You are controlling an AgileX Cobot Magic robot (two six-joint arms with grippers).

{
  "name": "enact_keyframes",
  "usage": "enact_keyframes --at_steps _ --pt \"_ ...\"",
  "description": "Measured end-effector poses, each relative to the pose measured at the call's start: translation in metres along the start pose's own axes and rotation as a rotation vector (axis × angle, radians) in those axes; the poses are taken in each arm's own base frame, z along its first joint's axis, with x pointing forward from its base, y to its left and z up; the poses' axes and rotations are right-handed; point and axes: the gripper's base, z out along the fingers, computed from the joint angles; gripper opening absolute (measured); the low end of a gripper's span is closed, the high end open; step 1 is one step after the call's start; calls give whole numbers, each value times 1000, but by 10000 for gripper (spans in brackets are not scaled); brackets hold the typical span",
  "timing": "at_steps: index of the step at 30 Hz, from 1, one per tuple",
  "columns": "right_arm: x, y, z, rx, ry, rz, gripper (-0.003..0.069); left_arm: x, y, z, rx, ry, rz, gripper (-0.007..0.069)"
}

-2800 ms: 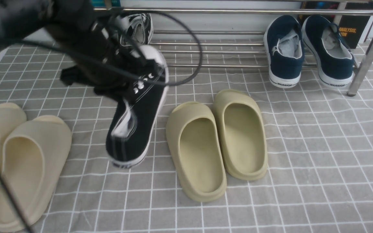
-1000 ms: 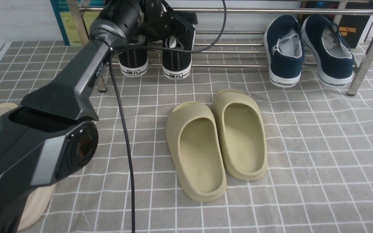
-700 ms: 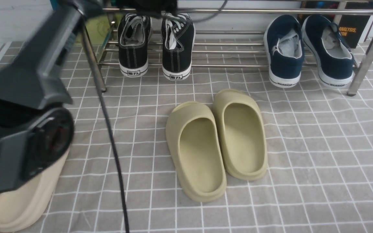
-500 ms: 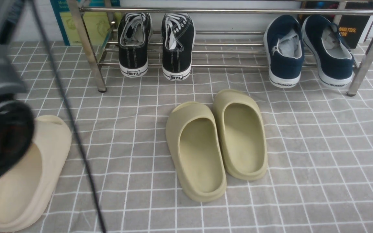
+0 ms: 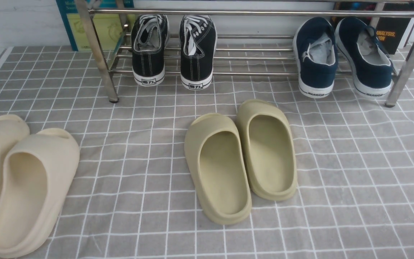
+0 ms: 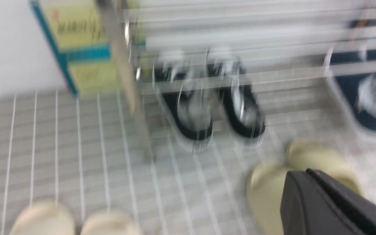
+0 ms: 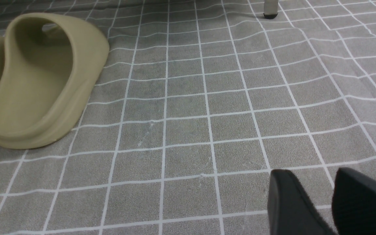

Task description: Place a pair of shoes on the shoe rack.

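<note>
Front view: bright, even, diffuse light, sharp throughout. Only faint soft shadows hug the olive slides [image 5: 217, 169] in front of the shoe rack [image 5: 264, 12], whose steel tubes carry thin glare streaks. Left wrist view: heavy motion blur, the rack bars and the black sneakers [image 6: 193, 129] on them smeared into ghosted streaks, while the left fingers [image 6: 321, 205] read sharper. Right wrist view: crisp texture on the gridded cloth [image 7: 227, 98], mild shade inside the slide, right fingers [image 7: 292, 205] close up and slightly soft.

The grey checked cloth [image 5: 354, 162] carries the shoe rack [image 5: 264, 12], olive slides [image 5: 217, 169] lying well apart from the right fingers [image 7: 292, 202], and cream slides [image 5: 31, 187]; the rack's low bars hold the black sneakers [image 5: 196, 50] and navy sneakers [image 5: 316, 61].
</note>
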Motion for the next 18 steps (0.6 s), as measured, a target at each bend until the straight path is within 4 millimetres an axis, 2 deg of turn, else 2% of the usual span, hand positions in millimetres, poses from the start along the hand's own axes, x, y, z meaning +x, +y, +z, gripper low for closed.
enact_keyframes --at_steps 1,2,3,8,9,11,12,13,14,15,16,17,18 --pt "0 0 0 0 0 0 239 26 4 -13 -12 17 3 -13" --pt "0 0 0 0 0 0 239 42 7 -16 -18 18 5 -13" --pt "0 0 0 0 0 0 239 42 7 -16 -18 18 5 -13" --pt "0 0 0 0 0 0 239 134 17 -26 -10 -108 -31 -13" --pt "0 0 0 0 0 0 239 141 17 -26 -6 -121 -37 -13" --pt "0 0 0 0 0 0 239 179 20 -28 22 -230 -65 -13" --pt "0 0 0 0 0 0 239 183 20 -28 21 -227 -66 -13" --pt "0 0 0 0 0 0 239 209 22 -23 33 -291 -64 -13" --pt "0 0 0 0 0 0 239 222 23 -20 39 -327 -58 -13" --pt "0 0 0 0 0 0 239 225 23 -22 41 -342 -58 -13" --pt "0 0 0 0 0 0 239 245 24 -15 52 -386 -50 -13" --pt "0 0 0 0 0 0 239 250 24 -14 54 -394 -48 -13" --pt "0 0 0 0 0 0 239 268 24 -5 64 -413 -44 -13"
